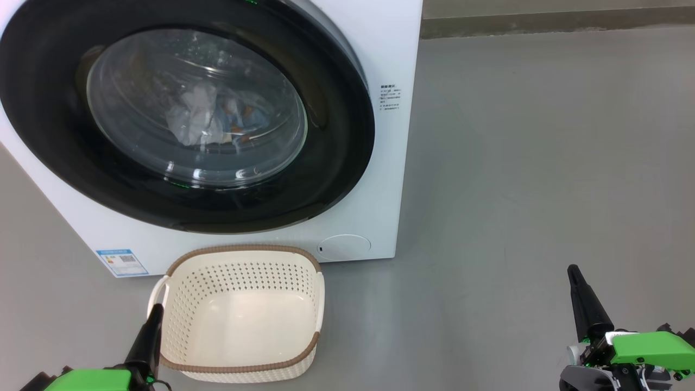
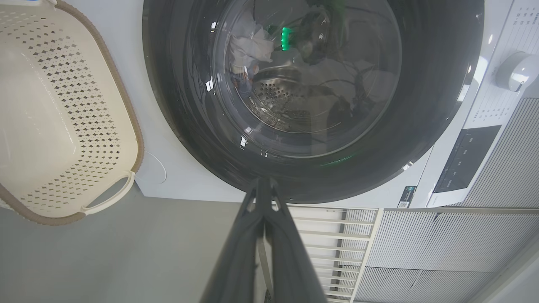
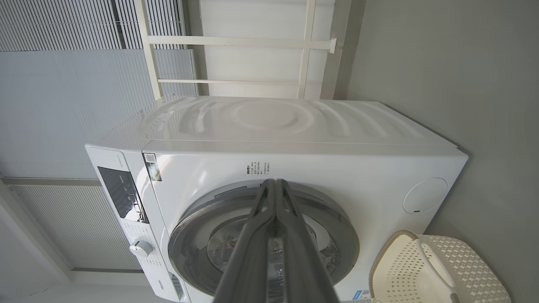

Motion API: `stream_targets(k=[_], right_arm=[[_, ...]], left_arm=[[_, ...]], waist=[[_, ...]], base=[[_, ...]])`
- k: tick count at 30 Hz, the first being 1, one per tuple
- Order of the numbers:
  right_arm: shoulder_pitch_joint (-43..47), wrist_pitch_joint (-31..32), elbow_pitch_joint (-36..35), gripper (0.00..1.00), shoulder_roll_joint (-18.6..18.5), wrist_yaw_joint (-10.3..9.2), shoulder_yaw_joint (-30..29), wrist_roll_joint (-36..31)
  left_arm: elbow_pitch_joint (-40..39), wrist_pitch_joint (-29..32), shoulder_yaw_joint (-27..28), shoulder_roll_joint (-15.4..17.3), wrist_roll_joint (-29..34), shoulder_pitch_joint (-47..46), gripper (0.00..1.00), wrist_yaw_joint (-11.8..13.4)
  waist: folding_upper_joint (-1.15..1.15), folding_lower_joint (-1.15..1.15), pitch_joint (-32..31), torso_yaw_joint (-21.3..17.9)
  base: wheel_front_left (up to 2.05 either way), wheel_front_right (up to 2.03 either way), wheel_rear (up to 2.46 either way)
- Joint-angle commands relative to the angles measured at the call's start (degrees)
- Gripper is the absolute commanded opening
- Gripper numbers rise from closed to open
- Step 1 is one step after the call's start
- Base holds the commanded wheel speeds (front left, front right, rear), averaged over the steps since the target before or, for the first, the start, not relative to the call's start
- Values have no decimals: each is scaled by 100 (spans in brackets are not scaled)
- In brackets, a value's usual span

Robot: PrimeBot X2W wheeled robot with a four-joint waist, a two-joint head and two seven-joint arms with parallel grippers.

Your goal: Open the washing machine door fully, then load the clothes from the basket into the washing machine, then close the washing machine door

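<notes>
Washing machine door (image 1: 336, 136) shut flat, glass (image 1: 260, 157) bulging outward, clothes (image 1: 190, 117) behind it, both jaws pressed closed.

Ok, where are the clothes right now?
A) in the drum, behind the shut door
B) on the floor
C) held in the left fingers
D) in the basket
A: the clothes show through the glass of the shut washing machine door; the basket holds nothing.

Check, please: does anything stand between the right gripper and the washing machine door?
Nothing visible does. The shut right gripper has only grey floor between it and the closed washing machine door. The empty basket stands before the washing machine, to the left of that line.
</notes>
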Motion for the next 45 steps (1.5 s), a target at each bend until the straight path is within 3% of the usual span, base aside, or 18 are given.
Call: stream_targets(k=[1, 45], right_arm=[[-45, 48, -177, 0, -11, 10, 124, 17], [-45, 49, -177, 0, -11, 10, 123, 16]], left_arm=[[-166, 21, 201, 74, -37, -239, 0, -17], [-166, 22, 202, 73, -35, -239, 0, -17]], waist=[[0, 0, 0, 0], [0, 0, 0, 0]], base=[[0, 0, 0], [0, 0, 0]])
